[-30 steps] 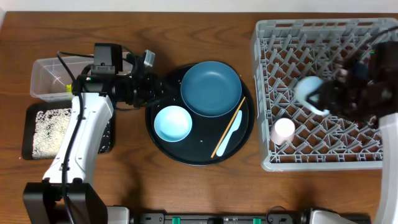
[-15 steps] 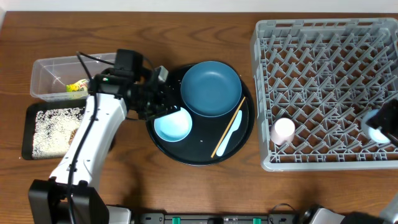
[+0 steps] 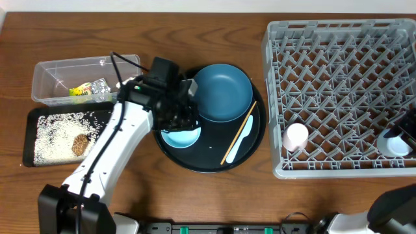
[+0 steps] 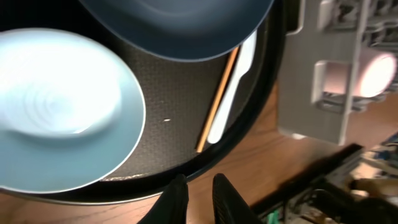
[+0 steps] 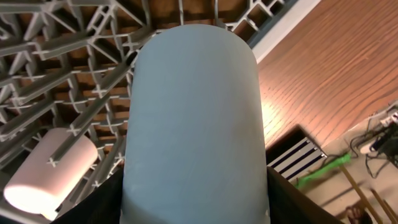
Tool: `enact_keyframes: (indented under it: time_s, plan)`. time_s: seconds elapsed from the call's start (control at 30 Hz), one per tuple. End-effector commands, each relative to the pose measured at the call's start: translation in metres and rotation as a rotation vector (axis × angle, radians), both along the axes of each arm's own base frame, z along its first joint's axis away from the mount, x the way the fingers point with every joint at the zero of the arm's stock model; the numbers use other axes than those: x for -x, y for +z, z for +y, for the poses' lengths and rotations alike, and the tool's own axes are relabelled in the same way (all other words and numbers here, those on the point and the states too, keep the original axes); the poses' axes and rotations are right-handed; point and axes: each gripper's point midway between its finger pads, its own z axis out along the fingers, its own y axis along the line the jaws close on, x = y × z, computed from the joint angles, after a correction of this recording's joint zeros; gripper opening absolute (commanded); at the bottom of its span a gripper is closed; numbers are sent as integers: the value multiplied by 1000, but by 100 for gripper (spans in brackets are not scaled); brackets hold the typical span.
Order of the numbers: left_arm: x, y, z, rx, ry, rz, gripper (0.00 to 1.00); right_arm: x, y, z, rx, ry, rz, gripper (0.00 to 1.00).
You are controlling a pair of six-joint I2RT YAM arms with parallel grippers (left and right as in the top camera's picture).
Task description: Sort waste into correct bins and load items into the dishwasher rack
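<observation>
Right gripper [image 5: 194, 208] clamps the light-blue cup [image 5: 193, 112], a smooth, matt cylinder that fills the gap between its dark fingers, at 4 o'clock in the grey dishwasher rack [image 3: 338, 39], a square plastic crate with an open lattice of pegs. The pale pink cup [image 3: 297, 136] sits at the rack's 7 o'clock, well apart from the held cup. Across the wooden table [image 3: 195, 32], the left gripper [image 4: 200, 194] hangs with its fingers drawn narrow and nothing between them, above the light-blue bowl [image 4: 62, 112], which lies at 8 o'clock on the round black tray [image 3: 260, 133]. The glossy dark-blue plate [image 3: 221, 91] takes the tray's 12 o'clock, just beside the bowl, while the wooden chopstick [image 3: 238, 132] and the white plastic knife [image 3: 239, 142] lie side by side at 4 o'clock. Out at the round tray's 9 o'clock, the clear tub [image 3: 52, 71] holds the yellow-green wrapper [image 3: 81, 91] and crumpled foil [image 3: 99, 86]; the shallow black tray [image 3: 29, 140] below it carries scattered rice [image 3: 55, 130] and a brown scrap [image 3: 80, 144]
</observation>
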Motion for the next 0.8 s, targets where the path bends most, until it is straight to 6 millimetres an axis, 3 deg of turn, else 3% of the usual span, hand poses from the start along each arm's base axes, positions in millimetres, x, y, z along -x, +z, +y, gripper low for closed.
enact_keyframes:
  time_s: [0.0, 0.17, 0.43, 0.7, 0.77]
  plan:
    - [-2, -6, 8, -110, -18, -43, 17, -4, -5, -5, -8, 8, 14, 33]
    - [0, -7, 4, -125, -35, -51, 17, -20, -13, 1, -69, 30, -37, 32]
    - [0, -7, 4, -125, -35, -51, 17, -16, -16, 3, -80, 28, -18, 31]
    - [1, -8, 5, -128, -36, -45, 17, -11, -41, 7, -106, 30, 5, 31]
    - [2, -8, 5, -128, -36, -44, 17, -19, -46, 10, -125, 43, -34, 30]
